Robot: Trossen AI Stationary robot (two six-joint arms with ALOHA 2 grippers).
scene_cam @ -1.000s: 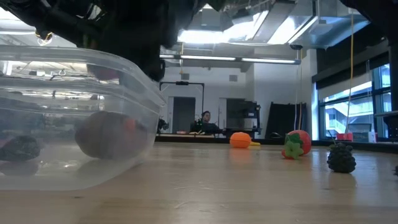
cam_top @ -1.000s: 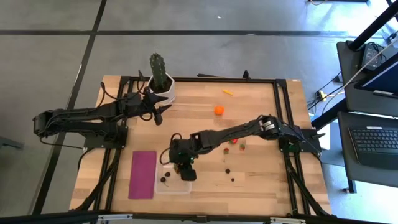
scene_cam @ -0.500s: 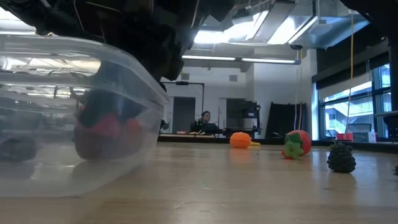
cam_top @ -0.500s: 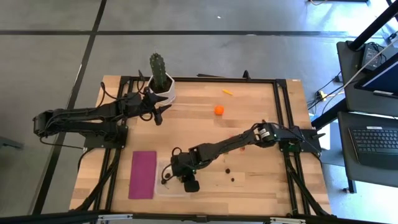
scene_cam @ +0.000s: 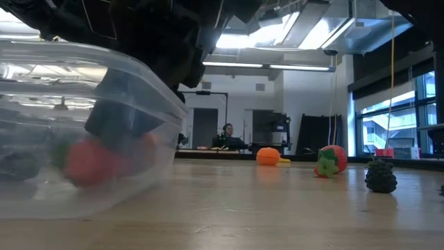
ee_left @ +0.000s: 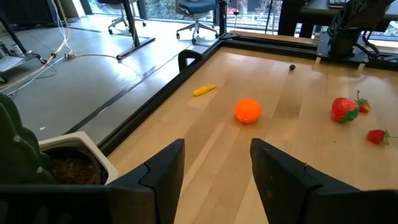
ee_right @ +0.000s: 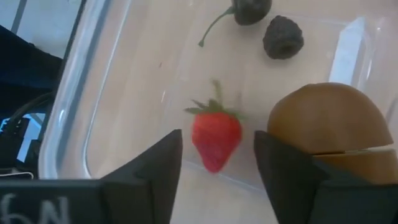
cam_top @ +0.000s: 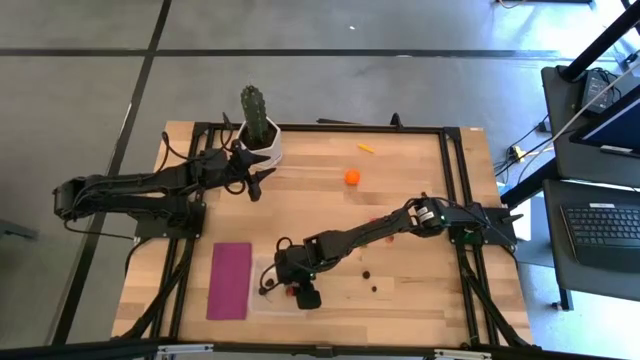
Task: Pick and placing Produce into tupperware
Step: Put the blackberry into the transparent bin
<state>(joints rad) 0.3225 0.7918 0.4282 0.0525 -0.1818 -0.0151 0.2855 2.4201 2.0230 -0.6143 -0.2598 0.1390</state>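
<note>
The clear tupperware (cam_top: pixel 262 300) stands near the table's front edge. In it lie a brown kiwi (ee_right: pixel 329 124), two dark berries (ee_right: pixel 283 37) and a red strawberry (ee_right: pixel 216 138). My right gripper (cam_top: pixel 300 293) hangs open inside the tub, one finger on either side of the strawberry and apart from it. The strawberry rests on the tub's floor (scene_cam: pixel 90 161). An orange ball (cam_top: pixel 352 177), a yellow piece (cam_top: pixel 367 148) and three strawberries (ee_left: pixel 344 109) lie on the table. My left gripper (cam_top: pixel 258 185) waits open by the cactus.
A cactus in a white pot (cam_top: pixel 257 120) stands at the far left. A flat magenta rectangle (cam_top: pixel 230 280) lies left of the tub. Small dark berries (cam_top: pixel 366 272) lie right of the tub, one of them large in the low view (scene_cam: pixel 380 175).
My right gripper has gone down and toward the table's near edge into the tupperware. It has let go of the strawberry, which has dropped from between the fingers onto the tub's floor beside the kiwi.
</note>
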